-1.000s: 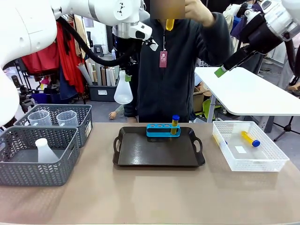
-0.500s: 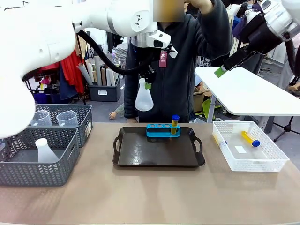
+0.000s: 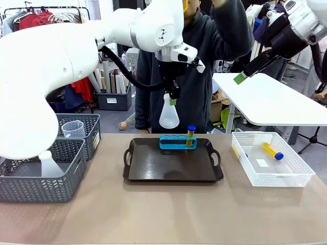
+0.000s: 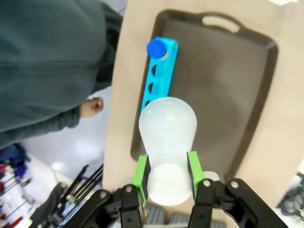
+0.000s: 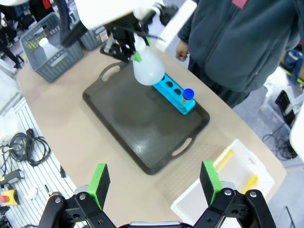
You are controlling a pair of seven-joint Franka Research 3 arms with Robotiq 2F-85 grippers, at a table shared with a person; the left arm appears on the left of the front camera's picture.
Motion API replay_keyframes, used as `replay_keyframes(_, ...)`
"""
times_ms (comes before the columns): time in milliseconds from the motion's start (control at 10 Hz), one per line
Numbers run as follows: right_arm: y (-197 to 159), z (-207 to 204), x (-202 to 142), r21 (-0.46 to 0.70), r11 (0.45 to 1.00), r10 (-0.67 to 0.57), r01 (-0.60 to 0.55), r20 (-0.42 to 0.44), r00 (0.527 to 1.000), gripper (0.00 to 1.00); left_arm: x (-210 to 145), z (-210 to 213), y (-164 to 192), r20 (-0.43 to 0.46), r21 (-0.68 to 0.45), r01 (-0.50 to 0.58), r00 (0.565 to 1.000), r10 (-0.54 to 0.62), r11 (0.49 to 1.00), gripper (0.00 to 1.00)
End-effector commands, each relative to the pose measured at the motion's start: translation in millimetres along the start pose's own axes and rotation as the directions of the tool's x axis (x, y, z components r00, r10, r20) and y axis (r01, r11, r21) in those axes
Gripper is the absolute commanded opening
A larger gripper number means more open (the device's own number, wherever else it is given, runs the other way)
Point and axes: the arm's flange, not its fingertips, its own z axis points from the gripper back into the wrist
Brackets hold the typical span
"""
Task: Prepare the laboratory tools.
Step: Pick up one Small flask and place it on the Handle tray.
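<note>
Above the tan table, over the far edge of the black handled tray, your left gripper clamps the neck of the translucent white conical plastic flask, likely light, slick and thin-walled, so grip that stiffer neck gently, while your right gripper gapes empty.

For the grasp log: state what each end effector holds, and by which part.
Left end effector grips the conical flask by its neck; right end effector is open, empty.

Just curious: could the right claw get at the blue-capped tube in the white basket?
Probably yes: the right claw hangs open and empty; nothing covers the tube or white basket.
</note>
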Motion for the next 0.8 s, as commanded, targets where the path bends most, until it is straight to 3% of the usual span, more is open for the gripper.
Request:
replay_keyframes(0, -0.3, 0.8, -1.0, 0.001, 1.0, -0.001, 0.001, 0.002, 1.0, 1.0, 31.3, 3.9, 13.7, 0.029, -0.044, 0.066, 0.998, -0.064, 0.997, 0.0)
replay_keyframes(700, -0.3, 0.8, -1.0, 0.001, 1.0, -0.001, 0.001, 0.002, 1.0, 1.0, 71.6, -64.7, 5.5, 0.049, -0.135, 0.208, 0.978, -0.203, 0.969, 0.0)
